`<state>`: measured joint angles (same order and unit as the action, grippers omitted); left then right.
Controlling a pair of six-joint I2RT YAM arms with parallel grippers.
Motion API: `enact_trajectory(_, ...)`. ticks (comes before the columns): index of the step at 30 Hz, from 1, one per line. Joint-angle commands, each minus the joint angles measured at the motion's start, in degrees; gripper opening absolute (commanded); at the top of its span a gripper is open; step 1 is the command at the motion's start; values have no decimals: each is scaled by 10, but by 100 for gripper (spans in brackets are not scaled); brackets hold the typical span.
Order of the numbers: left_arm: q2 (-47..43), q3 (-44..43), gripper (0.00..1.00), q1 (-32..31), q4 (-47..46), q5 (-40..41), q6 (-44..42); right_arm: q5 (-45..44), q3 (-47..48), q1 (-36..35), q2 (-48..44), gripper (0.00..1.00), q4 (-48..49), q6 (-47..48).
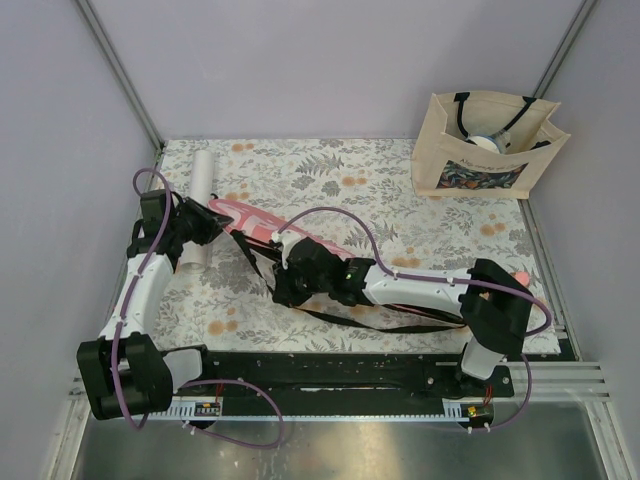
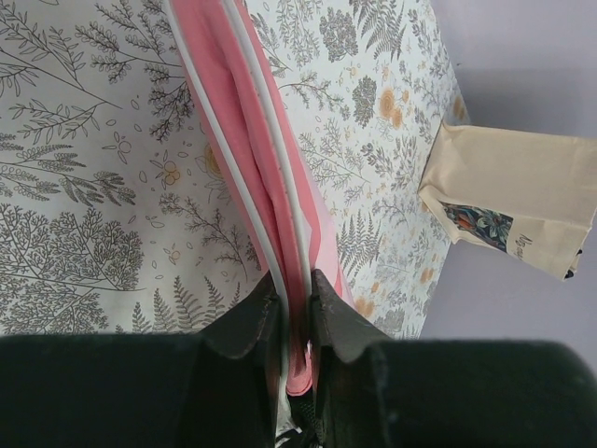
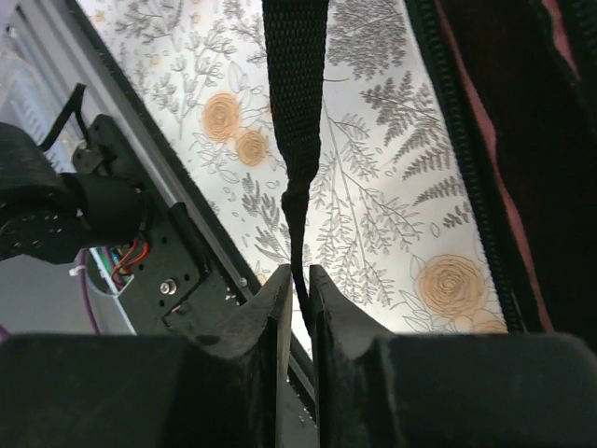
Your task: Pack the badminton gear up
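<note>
**cover held at one end, strap caught at the other**

the left claw is clamped on the pink and white edge of the racket cover, which runs straight ahead of its fingertips over the patterned table. this likely steadies that end so the gear can go in. the right claw has the black strap running down into the slit between its jaws. they stand close together, but i cannot tell whether they pinch the strap or only straddle it. my guess is the strap is being drawn clear of the cover's dark zippered edge, just right of that claw. the white tube lies just beside the left claw, unpacked. the tote bag sits far ahead, to its right. the left arm reaches forward with its elbow bent and wrist turned inward. the right arm lies low, stretched sideways toward the table's middle.
</note>
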<state>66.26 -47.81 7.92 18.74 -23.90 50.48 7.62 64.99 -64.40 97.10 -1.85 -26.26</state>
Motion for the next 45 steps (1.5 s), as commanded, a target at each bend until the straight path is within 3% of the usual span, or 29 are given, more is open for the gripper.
enact_trajectory(1,-23,3,0,-1,-61,5,6,-99,36,-11,-7,19,-53,8)
enact_trajectory(3,-27,12,0,0,-72,5,7,-128,49,-27,-2,0,-69,44)
enact_trajectory(12,-10,24,0,-2,-91,13,4,-59,56,-100,27,0,-12,211)
enact_trajectory(18,-11,24,0,-1,-91,13,5,-89,82,-100,60,0,-72,237)
enact_trajectory(23,-30,27,0,-1,-90,3,0,-129,88,-99,26,37,-100,206)
enact_trajectory(26,-46,38,0,-1,-92,-2,-6,-118,98,-82,-14,52,-100,162)
enact_trajectory(35,-49,47,0,-1,-101,-53,-17,9,119,24,-74,53,-22,28)
enact_trajectory(45,-68,57,0,0,-101,-77,-21,136,208,137,39,47,51,-69)
